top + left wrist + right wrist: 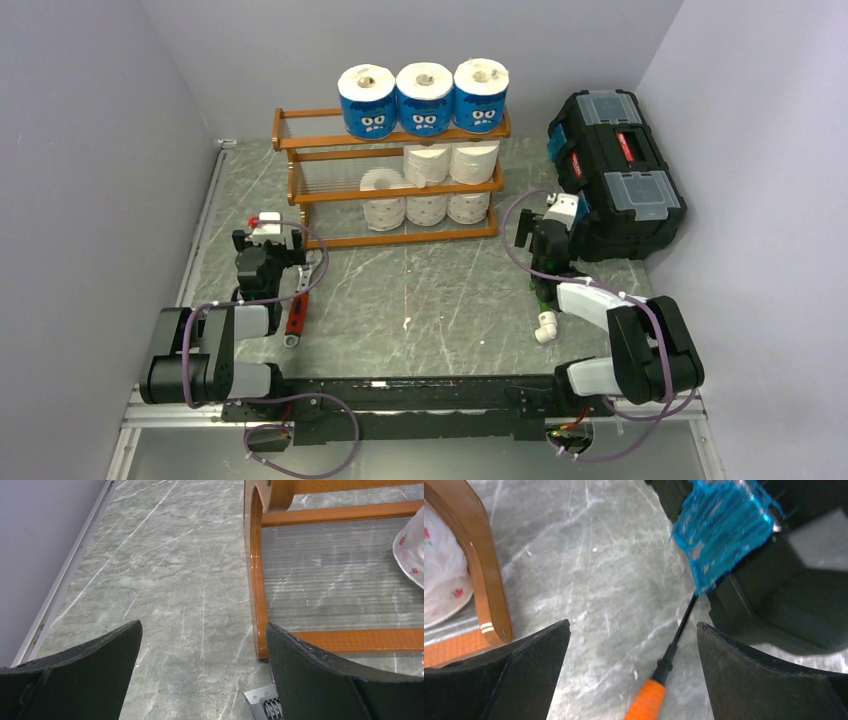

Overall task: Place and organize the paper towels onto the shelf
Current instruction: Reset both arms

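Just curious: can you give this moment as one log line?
paper towels: on shelf | blue-wrapped three: top tier | left fingers: open, empty | right fingers: open, empty

- We see blue wrappers with cartoon faces on three paper towels (424, 100); other rolls (411, 555) are white, red-flowered.
- We see an orange-brown shelf (310, 141).
- We see a grey-green marbled table (440, 290), white-veined.

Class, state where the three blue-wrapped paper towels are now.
In the top view, the blue-wrapped paper towels stand side by side on the top tier of the shelf, left of the black toolbox.
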Controlling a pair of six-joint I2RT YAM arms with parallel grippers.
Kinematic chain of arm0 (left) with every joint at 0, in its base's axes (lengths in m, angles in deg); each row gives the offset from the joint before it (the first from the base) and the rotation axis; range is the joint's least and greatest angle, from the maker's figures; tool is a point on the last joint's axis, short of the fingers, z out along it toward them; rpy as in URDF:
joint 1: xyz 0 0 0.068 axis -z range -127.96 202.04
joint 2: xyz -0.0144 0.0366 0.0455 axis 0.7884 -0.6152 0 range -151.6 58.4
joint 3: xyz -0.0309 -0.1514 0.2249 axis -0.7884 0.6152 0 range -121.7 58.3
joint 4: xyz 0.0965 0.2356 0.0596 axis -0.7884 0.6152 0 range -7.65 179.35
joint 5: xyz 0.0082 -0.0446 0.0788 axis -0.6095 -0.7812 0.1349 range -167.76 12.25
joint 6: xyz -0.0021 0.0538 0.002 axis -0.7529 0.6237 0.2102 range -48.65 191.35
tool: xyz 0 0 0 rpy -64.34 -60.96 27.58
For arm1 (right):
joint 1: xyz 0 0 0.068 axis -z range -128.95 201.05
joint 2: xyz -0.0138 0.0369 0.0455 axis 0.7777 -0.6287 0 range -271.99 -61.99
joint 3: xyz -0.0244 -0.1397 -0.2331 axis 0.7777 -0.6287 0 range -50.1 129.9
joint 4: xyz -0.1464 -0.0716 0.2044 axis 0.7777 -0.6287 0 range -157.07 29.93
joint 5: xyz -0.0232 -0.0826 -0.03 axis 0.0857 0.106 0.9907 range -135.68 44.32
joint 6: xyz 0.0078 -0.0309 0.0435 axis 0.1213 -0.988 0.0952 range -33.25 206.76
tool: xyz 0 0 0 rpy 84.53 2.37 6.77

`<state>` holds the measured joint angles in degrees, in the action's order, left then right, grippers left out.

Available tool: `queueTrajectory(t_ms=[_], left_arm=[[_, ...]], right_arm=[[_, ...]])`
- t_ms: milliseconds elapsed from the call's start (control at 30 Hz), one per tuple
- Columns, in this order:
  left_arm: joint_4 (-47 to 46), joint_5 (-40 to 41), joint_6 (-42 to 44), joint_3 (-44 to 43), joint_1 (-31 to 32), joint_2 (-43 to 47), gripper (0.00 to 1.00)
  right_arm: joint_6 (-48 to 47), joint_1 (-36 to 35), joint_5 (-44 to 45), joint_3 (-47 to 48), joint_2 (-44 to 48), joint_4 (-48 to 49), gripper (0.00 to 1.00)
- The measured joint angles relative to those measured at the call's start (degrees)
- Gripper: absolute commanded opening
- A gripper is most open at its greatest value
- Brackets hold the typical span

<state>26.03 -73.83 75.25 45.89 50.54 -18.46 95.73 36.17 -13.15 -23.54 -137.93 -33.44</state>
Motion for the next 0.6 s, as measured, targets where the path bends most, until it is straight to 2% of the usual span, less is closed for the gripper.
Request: queueTrajectory(t_ms=[333,600], left_arm=[[0.0,0.0,0.0,0.0,0.0,0.0,0.99],[0.0,0.0,0.0,0.0,0.0,0.0,1.0]], right_arm=[[-9.1,8.7,-12.2,-2.0,-1.2,14.7,1.0],[-10.6,12.1,-20.7,-3.2,-1.2,19.1,1.0]])
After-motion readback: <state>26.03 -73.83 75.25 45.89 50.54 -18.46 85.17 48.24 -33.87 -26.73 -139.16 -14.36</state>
